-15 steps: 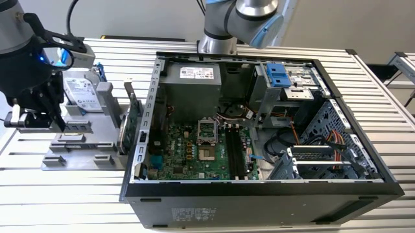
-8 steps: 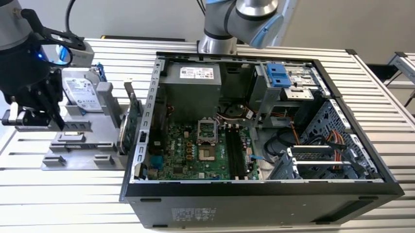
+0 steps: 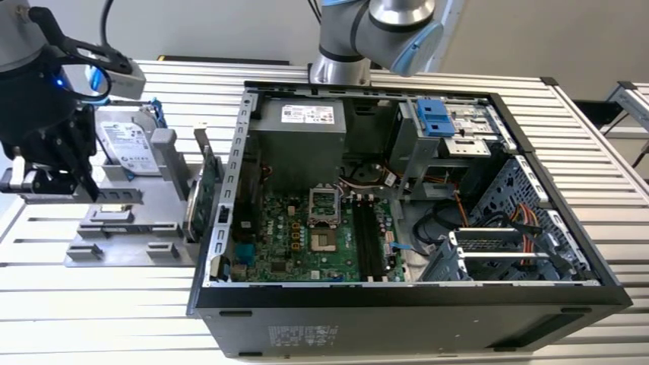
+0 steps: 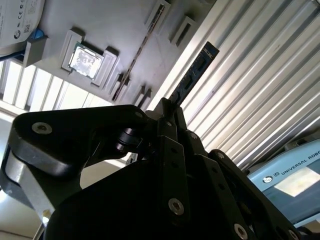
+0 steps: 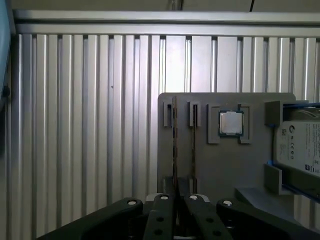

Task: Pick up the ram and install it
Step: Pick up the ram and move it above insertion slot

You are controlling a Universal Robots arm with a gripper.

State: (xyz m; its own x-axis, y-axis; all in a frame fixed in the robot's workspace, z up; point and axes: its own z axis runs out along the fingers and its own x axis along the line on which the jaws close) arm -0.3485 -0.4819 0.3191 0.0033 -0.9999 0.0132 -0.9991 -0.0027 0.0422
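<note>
Exterior view: I see the open computer case (image 3: 406, 319) taking up the centre and the exterior view's right. It lies on the ribbed metal table (image 3: 102, 319) with its motherboard (image 3: 304, 236) facing up. At the exterior view's left, just beside the case, sits the grey fixture plate (image 3: 121, 236). The plate carries the hard drive (image 3: 130, 146) in a blue frame and the green expansion card (image 3: 210, 194), which stands on edge. The gripper (image 3: 51, 179) hangs over the plate's outer side, at mid-left of the frame. In the second wrist view its jaws are pinched narrow on the ram (image 4: 195, 75), a slim dark stick clamped near its middle. One end of the stick reaches past the fingertips, over the plate's edge and the table. Smallest is a square processor chip (image 5: 231, 122), lying in a pocket of the plate.
</note>
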